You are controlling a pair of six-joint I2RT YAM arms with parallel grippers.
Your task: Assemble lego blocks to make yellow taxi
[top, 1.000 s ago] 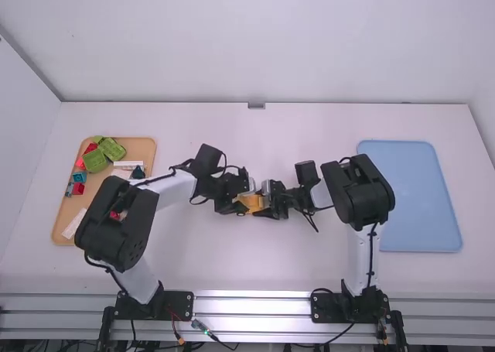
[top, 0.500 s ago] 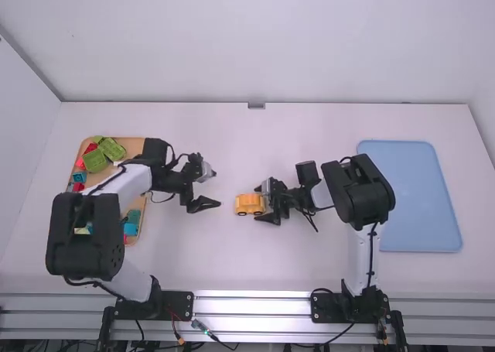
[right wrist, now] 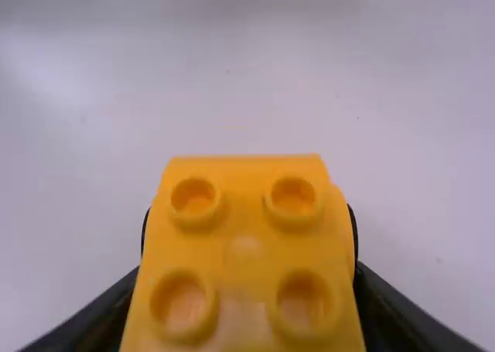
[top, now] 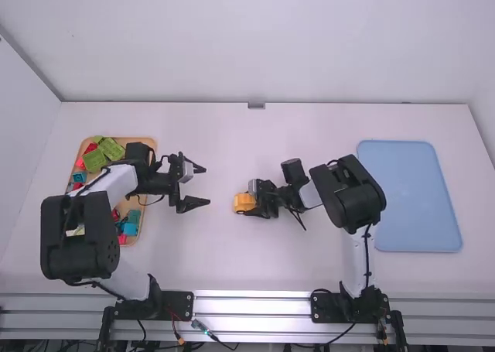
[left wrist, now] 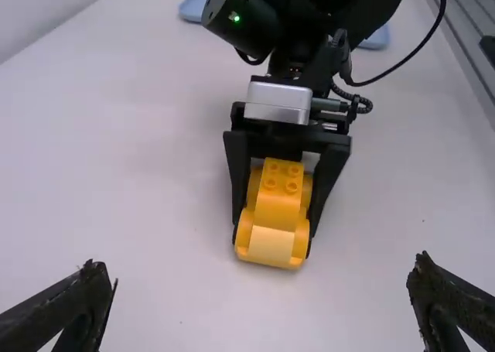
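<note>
Around the middle of the table in the high view, the yellow taxi (top: pixel 243 203) sits between the fingers of my right gripper (top: pixel 248 203). The left wrist view shows the taxi (left wrist: pixel 272 213) with a studded raised block and rounded sides, a black finger against each side. Up close in the right wrist view, its studded top (right wrist: pixel 246 247) rises between the fingers of my right gripper (right wrist: pixel 249 230). To the left of the taxi, my left gripper (top: pixel 205 186) stands wide open and apart from it; the left wrist view shows the gripper (left wrist: pixel 259 265) with nothing held.
A wooden tray (top: pixel 147 144) at the left holds several green, red and teal blocks, partly beneath the left arm. A blue tray (top: pixel 414 197) lies at the right. Bare white table surrounds the taxi.
My left gripper has let go of the taxi and backed off to the left. My right gripper has slid left, farther over the taxi, whose position has shifted slightly left.
</note>
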